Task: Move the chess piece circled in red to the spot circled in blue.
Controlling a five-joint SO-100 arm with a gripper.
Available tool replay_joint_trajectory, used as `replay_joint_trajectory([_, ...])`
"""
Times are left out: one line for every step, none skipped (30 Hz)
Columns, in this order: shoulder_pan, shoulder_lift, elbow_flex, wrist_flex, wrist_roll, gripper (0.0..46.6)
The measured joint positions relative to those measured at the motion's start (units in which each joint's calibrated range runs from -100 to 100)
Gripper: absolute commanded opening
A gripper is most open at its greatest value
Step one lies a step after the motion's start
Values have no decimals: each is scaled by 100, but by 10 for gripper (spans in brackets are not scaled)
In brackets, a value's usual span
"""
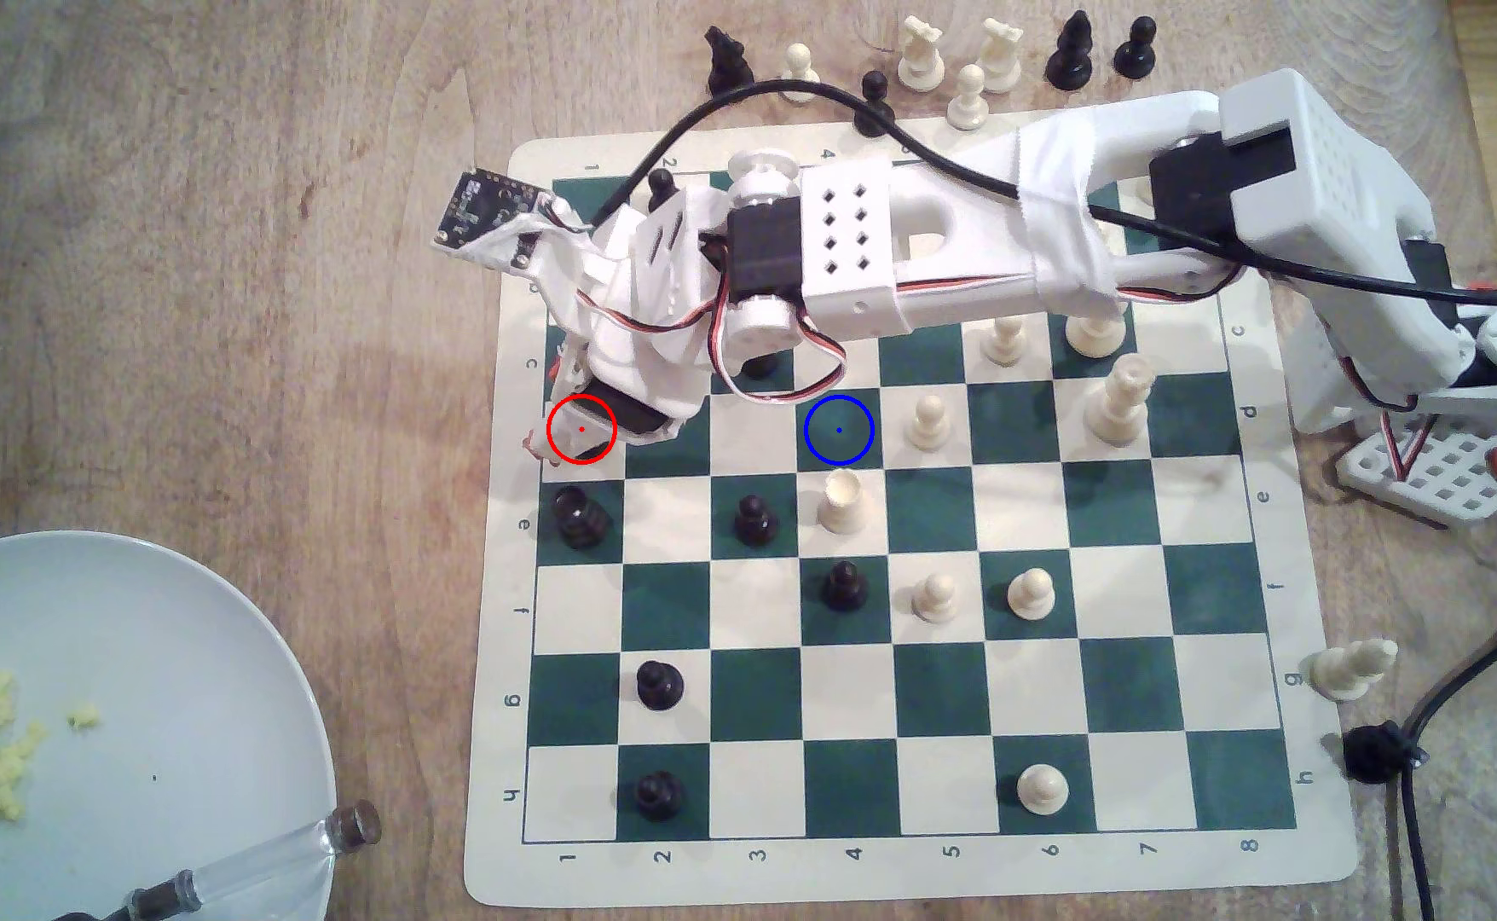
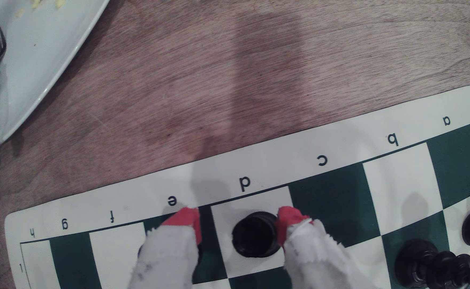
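One arm reaches across the chessboard in the exterior view, its gripper lowered over the red-ringed white square at the exterior view's left edge of the board, while the spot, a blue-ringed green square three squares toward the exterior view's right in the same row, is bare. From the wrist view, the chess piece, a stout black rook, stands on its white square between the red-tipped fingers; one tip touches it, the other stands apart, so the gripper is spread, not clamped. By this showing, nothing is moved yet: closing, lifting, carrying and setting down all remain.
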Motion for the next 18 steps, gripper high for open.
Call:
replay_joint_trajectory([22, 0, 0, 0, -15, 154])
replay_joint_trajectory([59, 0, 0, 0, -20, 154])
replay_joint_trajectory([81, 0, 0, 0, -20, 154])
replay_joint_trajectory([88, 0, 0, 0, -20, 154])
replay_joint_trajectory([96, 0, 0, 0, -20, 152])
replay_joint_trajectory([96, 0, 0, 0, -20, 151])
replay_joint_trajectory([96, 0, 0, 0, -20, 149])
replay_joint_trajectory([88, 0, 0, 0, -20, 148])
replay_joint_trajectory([88, 25, 0, 0, -15, 148])
replay_joint_trajectory([88, 67, 0, 0, -15, 148])
replay_joint_trajectory([88, 109, 0, 0, -15, 148])
replay_joint_trajectory([81, 134, 0, 0, -20, 148])
replay_joint_trajectory([59, 142, 0, 0, -20, 148])
replay_joint_trajectory([37, 142, 0, 0, -10, 148])
replay_joint_trajectory([-7, 142, 0, 0, 0, 148])
replay_joint_trajectory([-37, 142, 0, 0, 10, 147])
replay_joint_trajectory([-52, 142, 0, 0, 10, 146])
replay_joint_trajectory([-59, 142, 0, 0, 10, 144])
